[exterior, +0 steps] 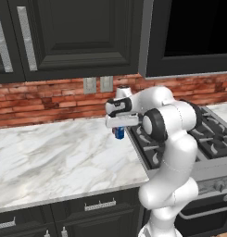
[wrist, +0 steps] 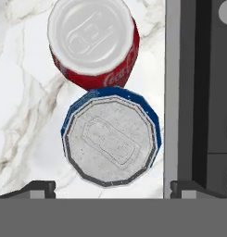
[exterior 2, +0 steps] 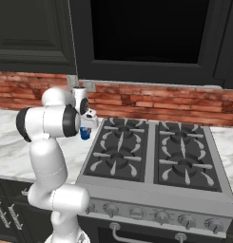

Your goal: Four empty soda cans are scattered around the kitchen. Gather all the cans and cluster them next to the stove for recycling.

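In the hand view I look straight down on a blue soda can [wrist: 111,139] standing upright on the white marble counter [wrist: 22,115]. A red soda can [wrist: 93,44] stands touching its far side. My gripper [wrist: 113,189] is open above the blue can, with a fingertip on either side and a gap between each one and the can. The steel edge of the stove [wrist: 198,92] runs just right of both cans. From the base, the blue can [exterior: 119,133] [exterior 2: 84,133] peeks out below my gripper [exterior: 118,127] [exterior 2: 87,126], right beside the stove [exterior: 212,139] [exterior 2: 151,156].
The marble counter [exterior: 54,157] stretches away to the left of the stove. A red brick wall [exterior: 50,99] with two outlets [exterior: 97,84] backs it. Dark cabinets [exterior: 68,32] hang above, and a black microwave [exterior 2: 151,33] sits over the burners.
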